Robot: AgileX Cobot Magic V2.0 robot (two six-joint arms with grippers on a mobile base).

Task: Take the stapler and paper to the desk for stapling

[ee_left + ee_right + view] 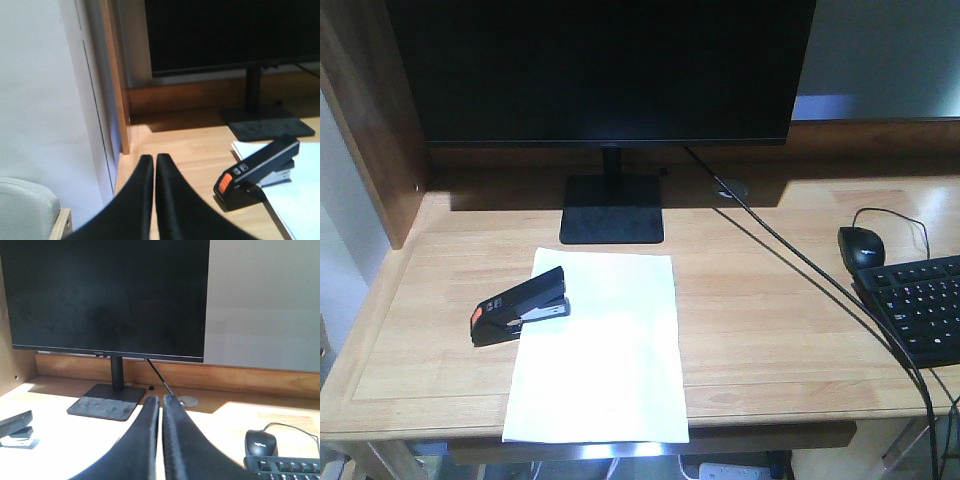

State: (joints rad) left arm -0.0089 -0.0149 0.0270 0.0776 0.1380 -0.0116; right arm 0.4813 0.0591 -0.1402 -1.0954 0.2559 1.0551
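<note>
A sunlit wooden bench [770,320] carries the paper [605,350] before a dark monitor [600,65], the stapler [520,305] biting its left edge. Both grippers, left [153,161] and right [161,401], hover with jaws closed and empty. Placement looks done; the stapler and paper likely stay as they are.

desk [770,310]: grained wood | paper [600,350]: matt | stapler [520,305]: black plastic

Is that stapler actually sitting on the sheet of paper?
Touching. The front view shows the stapler with its front end over the paper's left edge, its orange end on the desk.
</note>
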